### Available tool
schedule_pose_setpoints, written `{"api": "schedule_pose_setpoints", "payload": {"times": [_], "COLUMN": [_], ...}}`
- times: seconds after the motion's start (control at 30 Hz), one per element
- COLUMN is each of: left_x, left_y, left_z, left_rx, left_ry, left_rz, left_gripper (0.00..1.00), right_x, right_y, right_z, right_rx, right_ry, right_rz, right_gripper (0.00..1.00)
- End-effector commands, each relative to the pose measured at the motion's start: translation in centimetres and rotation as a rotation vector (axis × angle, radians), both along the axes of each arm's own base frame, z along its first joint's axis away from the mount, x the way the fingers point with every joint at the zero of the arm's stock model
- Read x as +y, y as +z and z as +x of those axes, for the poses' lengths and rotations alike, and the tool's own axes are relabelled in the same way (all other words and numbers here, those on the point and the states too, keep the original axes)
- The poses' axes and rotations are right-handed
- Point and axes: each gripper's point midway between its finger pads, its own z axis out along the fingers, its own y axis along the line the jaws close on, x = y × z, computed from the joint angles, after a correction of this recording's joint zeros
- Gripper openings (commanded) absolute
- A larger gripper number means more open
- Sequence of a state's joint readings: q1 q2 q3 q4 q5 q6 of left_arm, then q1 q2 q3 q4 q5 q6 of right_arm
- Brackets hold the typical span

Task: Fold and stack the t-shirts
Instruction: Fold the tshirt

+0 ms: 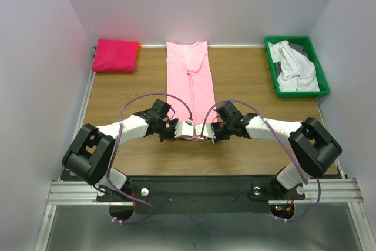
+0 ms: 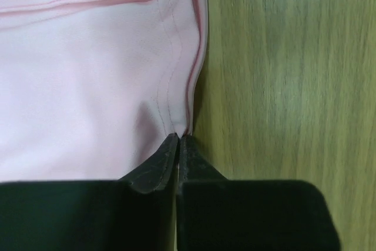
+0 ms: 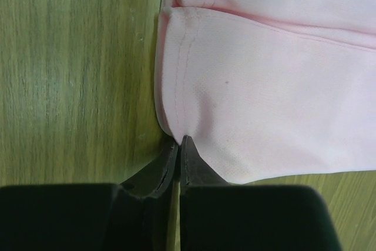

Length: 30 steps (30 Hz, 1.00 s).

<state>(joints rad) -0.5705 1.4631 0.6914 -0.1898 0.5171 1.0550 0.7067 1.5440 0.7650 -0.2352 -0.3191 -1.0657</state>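
- light pink cloth t-shirt [image 1: 189,80] lies as a long narrow strip down the middle of the brown wooden table [image 1: 117,95]; its near end sits between the two arms
- left gripper [image 2: 179,139] at the strip's near-left corner; jaws pressed together, pinching the hem
- right gripper [image 3: 179,142] at the near-right corner; jaws pressed together on the cloth edge
- folded hot pink t-shirt [image 1: 116,55] at the far left corner, well apart
- green plastic bin [image 1: 270,66] far right; crumpled white t-shirt [image 1: 294,66] inside
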Motion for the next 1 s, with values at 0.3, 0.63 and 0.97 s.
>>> {"api": "schedule_pose_setpoints", "payload": {"times": [0.3, 0.63, 0.97], "left_x": [0.9, -0.1, -0.4], "left_y": [3.0, 5.5, 8.3], "left_z": [-2.4, -7.5, -5.9], "left_rx": [0.086, 0.163, 0.147], "left_ry": [-0.008, -0.076, -0.074], "left_rz": [0.026, -0.045, -0.085], "left_gripper": [0.0, 0.0, 0.0], "right_x": [-0.4, -0.7, -0.4], "right_y": [3.0, 4.5, 7.4], "right_z": [0.0, -6.0, -3.5], "right_rx": [0.046, 0.105, 0.054], "right_ry": [-0.111, -0.068, -0.164], "right_rz": [-0.012, -0.013, 0.026], "right_gripper": [0.01, 0.01, 0.01]}}
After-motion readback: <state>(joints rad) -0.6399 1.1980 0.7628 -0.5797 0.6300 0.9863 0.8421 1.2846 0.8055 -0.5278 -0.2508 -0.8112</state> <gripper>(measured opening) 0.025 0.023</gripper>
